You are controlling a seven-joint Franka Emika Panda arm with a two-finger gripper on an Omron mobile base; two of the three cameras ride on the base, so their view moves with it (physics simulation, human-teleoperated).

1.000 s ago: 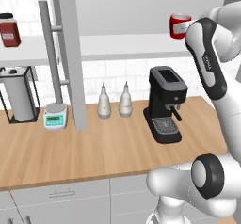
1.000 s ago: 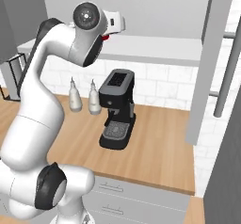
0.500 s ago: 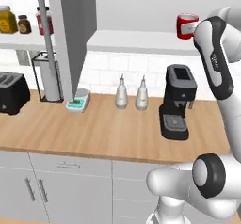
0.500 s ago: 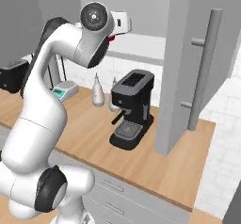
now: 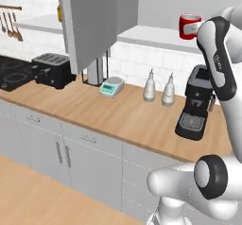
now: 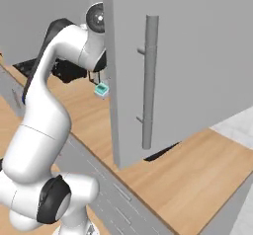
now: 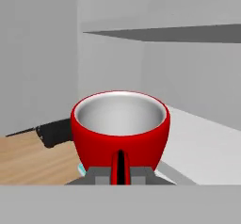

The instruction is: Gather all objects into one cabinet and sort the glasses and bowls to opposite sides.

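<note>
Above the coffee machine (image 5: 194,107), level with the white shelf (image 5: 151,34) of the cabinet, the red cup (image 5: 189,26) hangs at the end of the raised arm. Seen from the hand, the cup (image 7: 120,126) is a glossy red, rounded at the sides, with a pale grey inside and a thin pale rim; a red handle runs down its near face, straight between the fingers. The gripper (image 7: 120,172) is closed tight on that handle, its grey pads (image 7: 100,175) pressed against either side of it, so the cup is carried upright with its mouth up. Behind the cup lie the shelf board (image 7: 207,143) and the pale grey back wall of the cabinet, with another shelf edge higher up. On the counter (image 5: 108,110) left of the coffee machine stand two white bottles (image 5: 150,85), then a small teal scale (image 5: 111,86), and farther left a black toaster (image 5: 53,69). From the right base view an open grey cabinet door (image 6: 168,66) with a long bar handle (image 6: 148,81) covers the gripper and the cup.
</note>
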